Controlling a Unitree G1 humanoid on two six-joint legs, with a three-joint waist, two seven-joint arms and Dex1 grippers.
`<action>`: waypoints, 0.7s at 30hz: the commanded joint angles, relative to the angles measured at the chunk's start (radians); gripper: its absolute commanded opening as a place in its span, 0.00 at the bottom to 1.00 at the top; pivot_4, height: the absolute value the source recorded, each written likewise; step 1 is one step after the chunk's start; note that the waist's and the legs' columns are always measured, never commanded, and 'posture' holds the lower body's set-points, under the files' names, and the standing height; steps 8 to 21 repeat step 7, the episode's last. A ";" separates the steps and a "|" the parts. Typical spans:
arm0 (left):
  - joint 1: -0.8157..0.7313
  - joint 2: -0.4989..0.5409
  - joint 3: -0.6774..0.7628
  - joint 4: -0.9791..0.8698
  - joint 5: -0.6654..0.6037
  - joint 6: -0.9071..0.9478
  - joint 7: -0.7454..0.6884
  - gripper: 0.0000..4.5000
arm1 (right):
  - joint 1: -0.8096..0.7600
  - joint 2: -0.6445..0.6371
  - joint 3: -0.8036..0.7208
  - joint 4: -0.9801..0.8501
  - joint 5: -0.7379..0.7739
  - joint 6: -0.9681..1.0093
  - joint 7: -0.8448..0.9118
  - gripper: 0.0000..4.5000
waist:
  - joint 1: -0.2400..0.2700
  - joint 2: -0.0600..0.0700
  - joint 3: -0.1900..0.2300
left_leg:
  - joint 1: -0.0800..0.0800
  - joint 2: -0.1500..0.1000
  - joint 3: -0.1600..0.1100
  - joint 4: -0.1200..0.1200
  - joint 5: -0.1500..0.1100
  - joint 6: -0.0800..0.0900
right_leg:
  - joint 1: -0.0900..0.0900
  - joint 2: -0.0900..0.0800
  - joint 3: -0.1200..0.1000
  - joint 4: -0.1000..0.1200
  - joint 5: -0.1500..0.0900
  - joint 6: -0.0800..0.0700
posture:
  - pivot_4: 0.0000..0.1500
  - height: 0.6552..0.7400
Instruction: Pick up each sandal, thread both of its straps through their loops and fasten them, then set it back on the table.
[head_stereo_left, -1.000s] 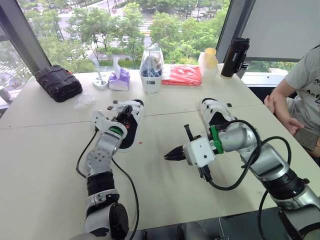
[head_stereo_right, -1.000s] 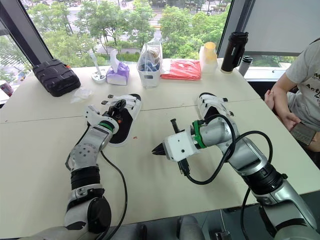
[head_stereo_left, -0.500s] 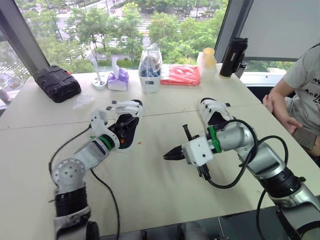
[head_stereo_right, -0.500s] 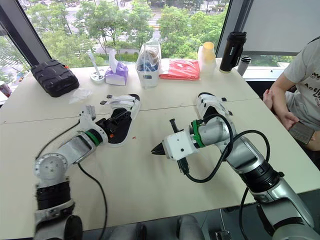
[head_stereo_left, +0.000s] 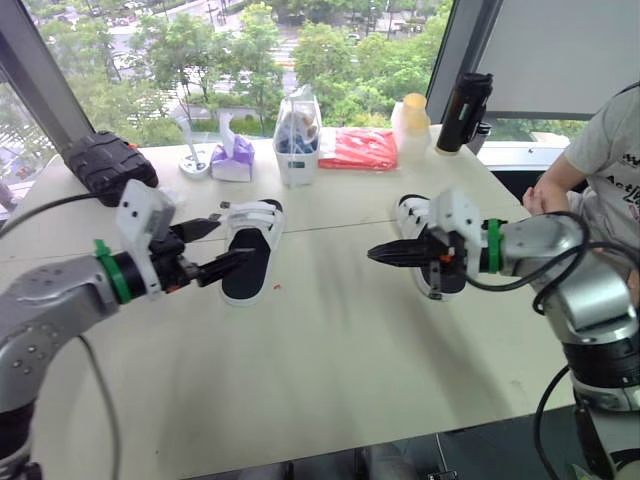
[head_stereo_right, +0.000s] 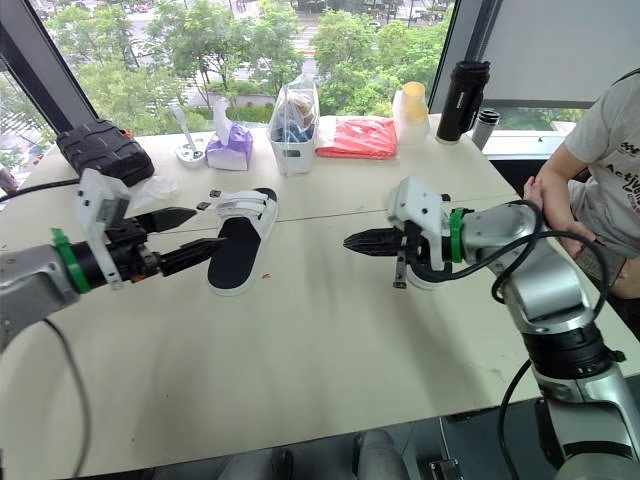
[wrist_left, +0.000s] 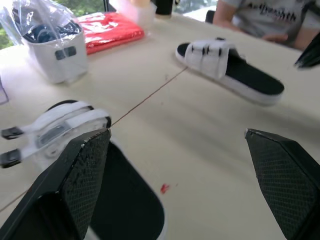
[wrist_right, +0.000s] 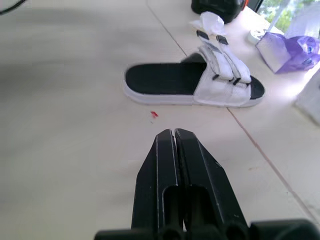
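One white sandal (head_stereo_left: 250, 250) with a black footbed lies left of the table's middle; its black strap ends (wrist_left: 10, 133) stick out past its side. My left gripper (head_stereo_left: 228, 243) hovers just left of it, open, nothing between its fingers (wrist_left: 85, 180). The second white sandal (wrist_left: 227, 67) lies at the right, both straps across its top; in the head views my right arm covers most of it. My right gripper (head_stereo_left: 372, 254) is shut and empty, hanging in front of that sandal and pointing across at the first sandal (wrist_right: 195, 85).
Along the table's far edge stand a black case (head_stereo_left: 100, 165), a purple tissue pack (head_stereo_left: 232, 160), a white bin with a bag (head_stereo_left: 298, 150), a red packet (head_stereo_left: 360, 148), a cup (head_stereo_left: 412, 120) and a black bottle (head_stereo_left: 462, 110). A person (head_stereo_left: 600, 160) sits at the right.
My left gripper has pulled back off the left sandal and now hangs open beside it. My right gripper has risen and swung back toward the right sandal, still shut.
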 joint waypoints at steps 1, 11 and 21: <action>0.142 0.063 0.138 -0.045 -0.018 -0.002 -0.188 0.99 | 0.012 -0.063 -0.102 -0.079 0.128 0.125 0.003 0.00 | -0.005 0.002 0.002 | 0.000 0.000 0.000 0.000 -0.001 0.001 | 0.000 0.000 0.000 0.000 0.000 0.000 | 1.00 1.00; 0.281 0.045 0.261 -0.081 -0.076 0.037 -0.204 0.99 | 0.033 -0.110 -0.130 -0.078 0.168 0.164 -0.023 0.00 | -0.006 0.002 0.002 | 0.001 0.004 0.002 0.001 -0.001 0.002 | 0.001 0.002 0.000 0.000 0.000 0.000 | 1.00 1.00; 0.281 0.045 0.261 -0.081 -0.076 0.037 -0.204 0.99 | 0.033 -0.110 -0.130 -0.078 0.168 0.164 -0.023 0.00 | -0.006 0.002 0.002 | 0.001 0.004 0.002 0.001 -0.001 0.002 | 0.001 0.002 0.000 0.000 0.000 0.000 | 1.00 1.00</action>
